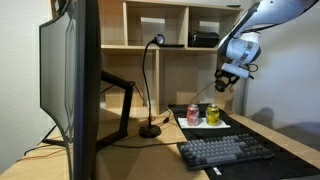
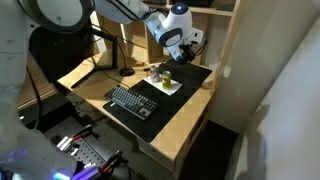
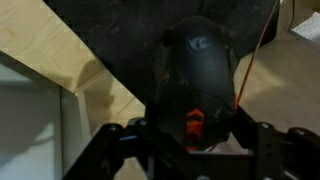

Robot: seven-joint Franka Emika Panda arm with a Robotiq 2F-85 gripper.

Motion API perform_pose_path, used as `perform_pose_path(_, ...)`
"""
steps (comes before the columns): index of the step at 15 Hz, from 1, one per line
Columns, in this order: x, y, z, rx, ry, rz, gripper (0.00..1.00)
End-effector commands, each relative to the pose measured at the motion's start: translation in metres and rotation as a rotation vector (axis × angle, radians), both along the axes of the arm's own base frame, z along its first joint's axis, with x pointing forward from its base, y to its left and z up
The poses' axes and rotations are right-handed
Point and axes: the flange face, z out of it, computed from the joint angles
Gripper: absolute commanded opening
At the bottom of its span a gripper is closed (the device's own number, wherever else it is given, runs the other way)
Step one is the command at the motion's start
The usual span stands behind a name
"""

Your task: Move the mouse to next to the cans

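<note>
While the gripper clasps the mouse aloft, the cans and keyboard sit below.

Cans: two — pinkish-red can at left, yellow-green can at right.
Mouse: one, black.
Keyboard: one, dark grey, at near side.
Monitor: one, at left.
Gooseneck lamp: one.
White tray: one — both cans on it.
Black desk mat: one.
Wooden shelf unit: one, at far side.
Robot arm: one.
</note>
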Motion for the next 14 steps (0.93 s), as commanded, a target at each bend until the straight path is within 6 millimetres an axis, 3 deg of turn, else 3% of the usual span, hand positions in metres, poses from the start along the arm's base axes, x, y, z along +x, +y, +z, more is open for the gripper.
perform_pose_path(1,-0.005,0.000,-0.037,-0.011,0.024,-0.003,0.48)
perform_pose_path(4,-0.014,0.000,-0.074,-0.035,0.092,0.010,0.48)
perform_pose_path(9,-0.037,-0.023,-0.130,-0.080,0.197,0.025,0.48)
perform_pose_path(14,-0.040,-0.036,-0.163,-0.113,0.236,0.040,0.48)
